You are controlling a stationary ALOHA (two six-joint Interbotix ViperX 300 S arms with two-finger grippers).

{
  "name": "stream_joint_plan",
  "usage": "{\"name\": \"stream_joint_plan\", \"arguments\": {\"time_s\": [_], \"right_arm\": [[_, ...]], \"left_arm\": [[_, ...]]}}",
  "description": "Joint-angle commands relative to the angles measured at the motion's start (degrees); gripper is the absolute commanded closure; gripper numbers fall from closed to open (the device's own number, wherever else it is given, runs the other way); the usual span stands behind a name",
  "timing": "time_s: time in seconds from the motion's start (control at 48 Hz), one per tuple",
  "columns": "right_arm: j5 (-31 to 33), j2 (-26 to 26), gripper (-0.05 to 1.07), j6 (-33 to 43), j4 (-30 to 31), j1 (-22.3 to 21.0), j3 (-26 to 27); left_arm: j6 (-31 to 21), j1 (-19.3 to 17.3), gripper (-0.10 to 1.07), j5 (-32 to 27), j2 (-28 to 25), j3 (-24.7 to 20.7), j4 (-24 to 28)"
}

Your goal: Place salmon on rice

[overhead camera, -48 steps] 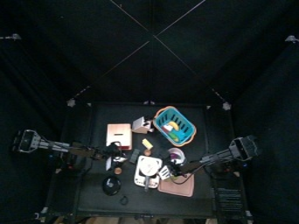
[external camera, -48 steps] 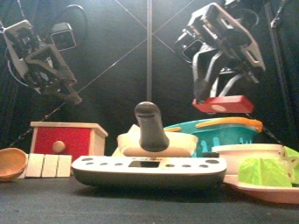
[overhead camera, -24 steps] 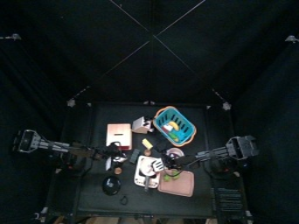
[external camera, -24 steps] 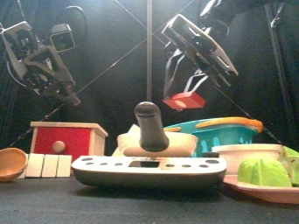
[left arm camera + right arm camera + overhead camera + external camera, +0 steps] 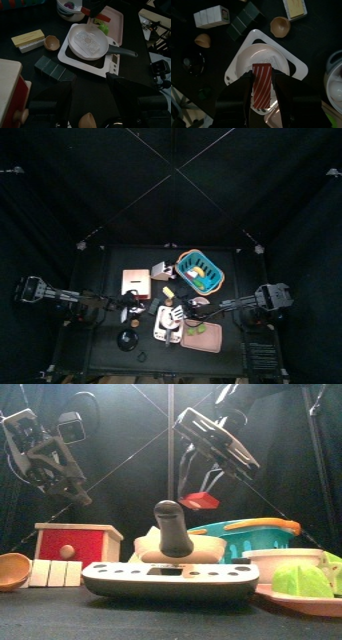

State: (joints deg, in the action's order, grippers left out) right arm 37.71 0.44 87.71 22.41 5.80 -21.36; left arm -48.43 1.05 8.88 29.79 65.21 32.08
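Observation:
A red-orange striped salmon (image 5: pixel 262 75) slice hangs in my right gripper (image 5: pixel 262 90), whose fingers are shut on its sides. Directly below it lies a white pan of rice (image 5: pixel 264 56) on a white stove. In the front view the salmon (image 5: pixel 202 501) hangs from the right gripper (image 5: pixel 214 482) just right of the pan's dark upright handle (image 5: pixel 167 529). From above, the right gripper (image 5: pixel 182 311) is over the pan (image 5: pixel 168 321). The left wrist view shows the rice (image 5: pixel 89 42) bare. My left gripper (image 5: pixel 60 479) rests raised at the left.
A teal basket (image 5: pixel 247 539) stands behind the pan to the right. A pink tray with green lettuce (image 5: pixel 310 579) lies front right. A red box (image 5: pixel 74 544), pale blocks and a wooden bowl (image 5: pixel 11 569) stand at the left. A butter block (image 5: pixel 27 38) lies near the stove.
My right arm has swung left and higher with the salmon, from above the pink tray's edge to over the pan. The left arm has stayed still.

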Motion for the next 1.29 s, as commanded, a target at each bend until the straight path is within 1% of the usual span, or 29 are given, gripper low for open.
{"name": "stream_joint_plan", "arguments": {"time_s": [0.0, 0.083, 0.188, 0.333, 0.438, 0.5, 0.646, 0.75, 0.833, 0.875, 0.958, 1.042, 1.167, 1.271], "right_arm": [[-1.9, -1.2, 0.41, 1.1, -0.7, -0.6, 1.1], [-4.5, -1.0, 0.41, 5.3, -1.7, -1.1, 0.2], [-6.6, -0.9, 0.41, 11.1, -1.4, -1.6, -1.4], [-6.2, -0.4, 0.41, 18.7, 0.4, -1.4, -2.5], [-2.5, 0.5, 0.41, 25.2, 3.2, -1.1, -1.7], [1.0, 1.3, 0.41, 29.4, 4.7, -0.7, 0.0], [8.3, 2.8, 0.41, 35.3, 8.0, 1.8, 4.5], [12.7, 4.8, 0.41, 38.9, 7.7, 3.5, 8.5], [14.9, 6.2, 0.41, 40.8, 7.4, 4.7, 11.3], [16.2, 7.6, 0.41, 42.1, 6.5, 5.4, 12.7], [18.3, 9.7, 0.41, 45.4, 4.3, 6.1, 15.1], [20.0, 11.3, 0.41, 48.3, 4.1, 6.8, 17.3], [24.0, 13.3, 0.41, 53.2, 4.5, 7.3, 19.1], [24.7, 13.3, 0.41, 54.9, 5.9, 7.1, 19.4]], "left_arm": [[0.1, 0.0, 0.11, 0.1, 0.1, -0.6, -0.6], [0.2, -0.1, 0.11, 0.0, 0.1, -0.5, -0.6], [0.3, -0.4, 0.11, -0.1, 0.4, -0.7, -0.4], [0.3, -2.0, 0.11, -0.3, 2.5, -0.5, -0.3], [0.3, -3.6, 0.11, -0.9, 4.9, 0.2, -0.1], [0.4, -4.9, 0.11, -1.1, 6.3, 0.8, 0.3], [0.3, -9.8, 0.11, -1.8, 10.6, 2.4, 0.6], [0.3, -12.9, 0.11, -2.3, 13.6, 2.9, 0.5], [0.3, -13.8, 0.11, -2.3, 15.5, 3.3, 0.7], [0.4, -13.6, 0.11, -2.3, 16.1, 3.8, 0.7], [0.3, -13.8, 0.11, -2.3, 16.3, 4.7, 0.6], [0.3, -14.0, 0.11, -2.4, 16.3, 5.4, 0.5], [0.2, -14.2, 0.11, -2.4, 16.3, 5.4, 0.4], [0.2, -14.1, 0.11, -2.4, 16.3, 5.5, 0.1]]}}
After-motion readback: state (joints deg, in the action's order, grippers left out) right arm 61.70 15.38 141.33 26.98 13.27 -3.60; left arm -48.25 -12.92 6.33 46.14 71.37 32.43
